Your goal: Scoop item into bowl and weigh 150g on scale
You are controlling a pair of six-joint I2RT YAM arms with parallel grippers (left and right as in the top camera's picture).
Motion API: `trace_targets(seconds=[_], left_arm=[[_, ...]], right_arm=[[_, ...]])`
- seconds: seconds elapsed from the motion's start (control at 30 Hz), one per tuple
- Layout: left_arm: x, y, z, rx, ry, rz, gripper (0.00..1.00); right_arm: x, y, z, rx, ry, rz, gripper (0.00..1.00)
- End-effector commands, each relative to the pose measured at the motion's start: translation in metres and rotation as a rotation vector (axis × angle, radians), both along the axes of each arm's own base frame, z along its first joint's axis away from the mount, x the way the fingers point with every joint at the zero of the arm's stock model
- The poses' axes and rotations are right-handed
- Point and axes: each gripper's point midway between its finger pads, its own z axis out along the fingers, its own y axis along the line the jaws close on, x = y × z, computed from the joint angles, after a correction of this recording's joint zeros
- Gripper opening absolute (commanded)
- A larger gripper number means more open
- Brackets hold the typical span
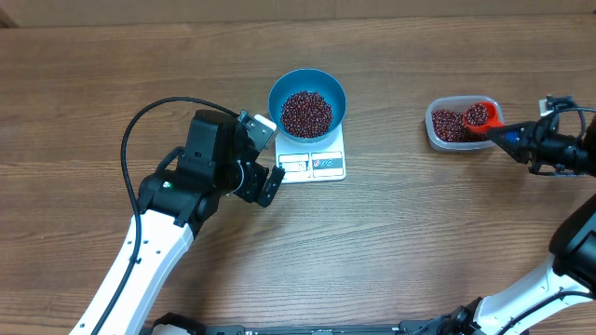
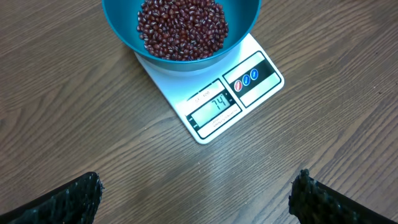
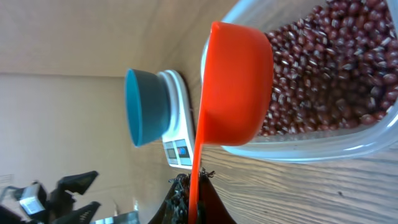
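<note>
Orange scoop (image 1: 488, 124) of beans (image 1: 478, 113), clamped in the right pincer (image 1: 512, 138) over the tub (image 1: 445, 141) at the tabletop's (image 1: 419, 242) right edge, may spill if tilted crossing to the bowl (image 1: 277, 93) on the scale (image 1: 326, 166); left pincer (image 1: 270, 158) gapes alongside.

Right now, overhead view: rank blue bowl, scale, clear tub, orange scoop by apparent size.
1-2. blue bowl and scale: similar width. The scale is partly hidden under the bowl, and the bowl sits nearer the camera, so these stay unranked.
3. clear tub, slightly smaller.
4. orange scoop, clearly smallest.
</note>
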Motion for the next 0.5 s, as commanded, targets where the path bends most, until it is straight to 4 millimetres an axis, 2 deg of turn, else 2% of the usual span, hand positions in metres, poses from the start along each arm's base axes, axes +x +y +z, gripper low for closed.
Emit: trace_targets(seconds=[0.0, 0.1, 0.2, 0.3, 0.47], left_arm=[[-0.001, 0.0, 0.002, 0.0, -0.01, -0.017, 1.0], [-0.001, 0.0, 0.002, -0.001, -0.009, -0.017, 0.99], [-0.001, 0.0, 0.002, -0.001, -0.009, -0.017, 1.0], [-0.001, 0.0, 0.002, -0.001, -0.009, -0.017, 1.0], [-0.001, 0.0, 0.002, -0.001, -0.01, -0.017, 1.0]], right_arm=[[0.006, 0.005, 0.019, 0.102, -0.105, -0.007, 0.04], [0.008, 0.01, 0.031, 0.161, -0.146, -0.009, 0.04], [0.01, 0.021, 0.035, 0.188, -0.142, 0.011, 0.04], [0.012, 0.039, 0.037, 0.204, -0.14, 0.052, 0.04], [0.02, 0.082, 0.052, 0.272, -0.185, 0.15, 0.04]])
